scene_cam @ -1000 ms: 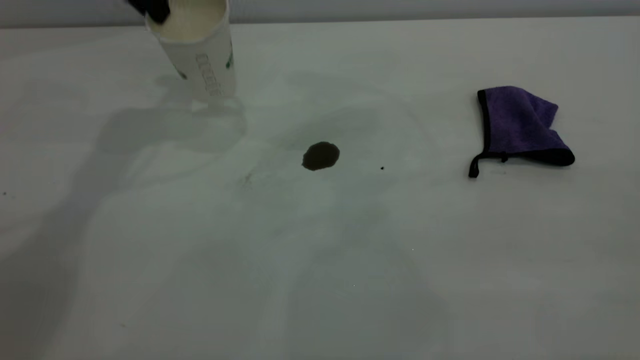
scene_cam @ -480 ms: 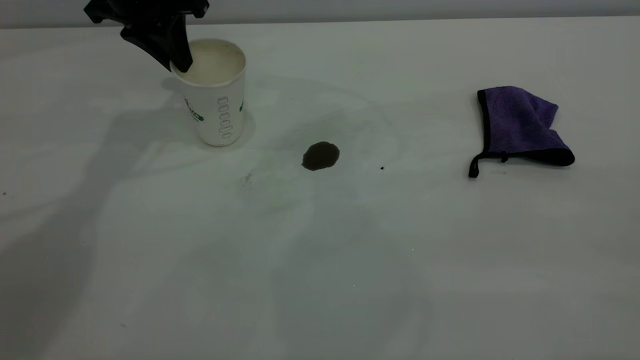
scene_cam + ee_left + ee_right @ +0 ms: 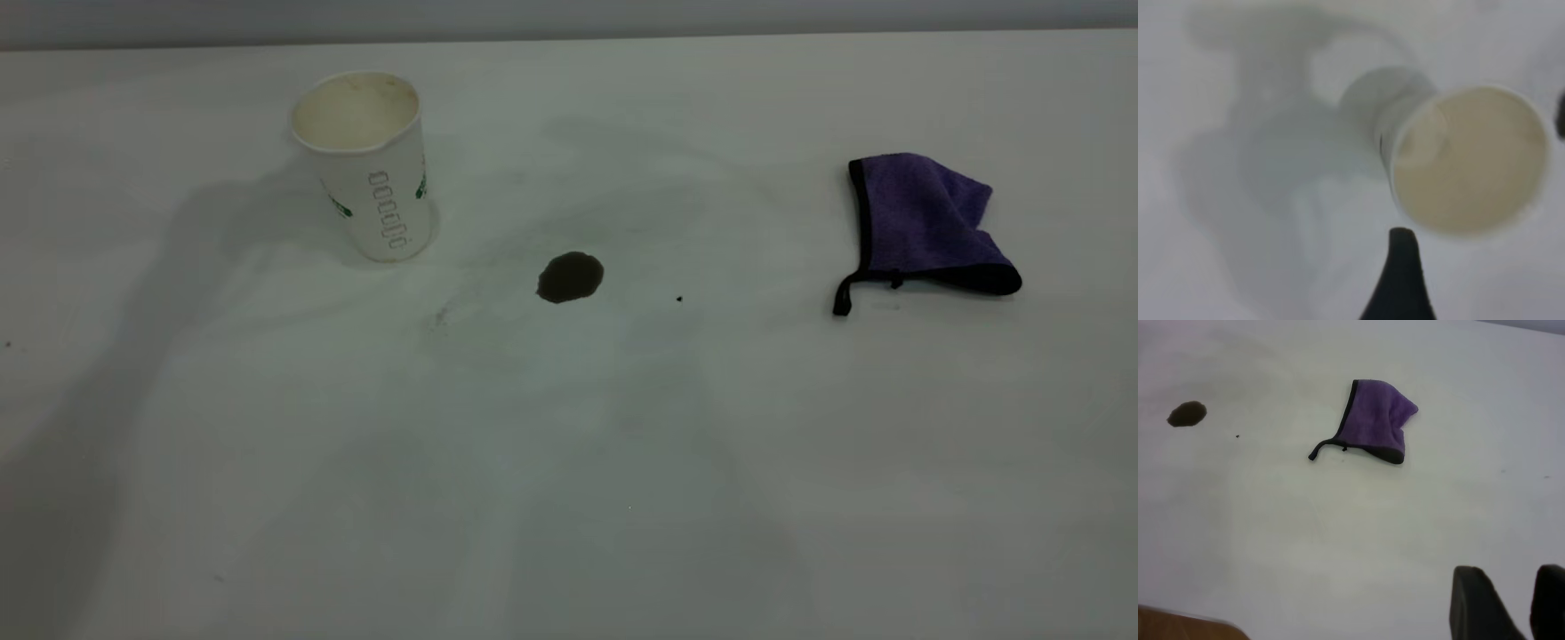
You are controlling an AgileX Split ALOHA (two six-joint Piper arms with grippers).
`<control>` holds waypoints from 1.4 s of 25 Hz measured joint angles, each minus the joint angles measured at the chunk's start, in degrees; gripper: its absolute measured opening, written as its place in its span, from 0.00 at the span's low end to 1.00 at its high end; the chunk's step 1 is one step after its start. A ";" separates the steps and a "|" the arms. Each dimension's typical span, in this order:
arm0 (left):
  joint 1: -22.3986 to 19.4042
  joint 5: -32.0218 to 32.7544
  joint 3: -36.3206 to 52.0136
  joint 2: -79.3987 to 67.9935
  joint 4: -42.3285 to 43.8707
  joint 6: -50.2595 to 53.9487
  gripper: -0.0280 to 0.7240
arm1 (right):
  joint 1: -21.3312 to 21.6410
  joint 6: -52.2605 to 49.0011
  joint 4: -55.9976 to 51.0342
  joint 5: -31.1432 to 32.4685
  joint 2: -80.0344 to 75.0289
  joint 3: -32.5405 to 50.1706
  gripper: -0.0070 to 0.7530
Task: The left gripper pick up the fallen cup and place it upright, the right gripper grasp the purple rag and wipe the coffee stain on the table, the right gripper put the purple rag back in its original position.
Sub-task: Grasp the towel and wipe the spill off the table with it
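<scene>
Half a second ago the left end effector was at the cup's rim; now it has lifted out of the exterior view and the cup (image 3: 364,169) stands free and upright on the tabletop (image 3: 569,462). From the left wrist view one dark finger (image 3: 1399,280) shows just beside the cup's mouth, with a sliver of something dark at the frame's edge beyond it — I cannot tell how wide the left end effector is spread.

So the first step looks done, and the wipe comes next. The coffee stain (image 3: 570,276) lies near the cup, toward the purple rag (image 3: 925,227), which sits well apart from the cup on the far side of the stain, untouched. The right end effector (image 3: 1515,603) hovers well off from the rag, holding nothing, its two fingers narrowly parted. Its next move calls for closing in on the rag and pinching the folded cloth — how the folds lie underneath is hidden.
</scene>
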State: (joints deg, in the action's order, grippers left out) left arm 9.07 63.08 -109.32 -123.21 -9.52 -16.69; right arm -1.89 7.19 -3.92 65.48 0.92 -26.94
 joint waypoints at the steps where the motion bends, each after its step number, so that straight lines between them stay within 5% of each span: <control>1: -0.05 2.74 -1.73 1.88 0.83 0.05 0.94 | 0.00 0.00 0.00 0.00 0.00 0.00 0.32; 12: -0.29 3.82 -1.78 29.01 5.23 5.07 0.73 | 0.00 0.00 0.00 0.00 0.00 0.00 0.32; 32: -0.42 3.87 57.22 100.85 7.15 13.82 0.67 | 0.00 0.00 0.00 0.00 0.00 0.00 0.32; 35: -3.39 3.87 62.96 105.97 6.92 14.27 0.67 | 0.00 0.00 0.00 0.00 0.00 0.00 0.32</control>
State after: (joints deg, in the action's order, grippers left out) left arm 5.68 66.95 -46.36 -17.24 -2.60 -2.42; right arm -1.89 7.19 -3.92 65.48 0.92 -26.94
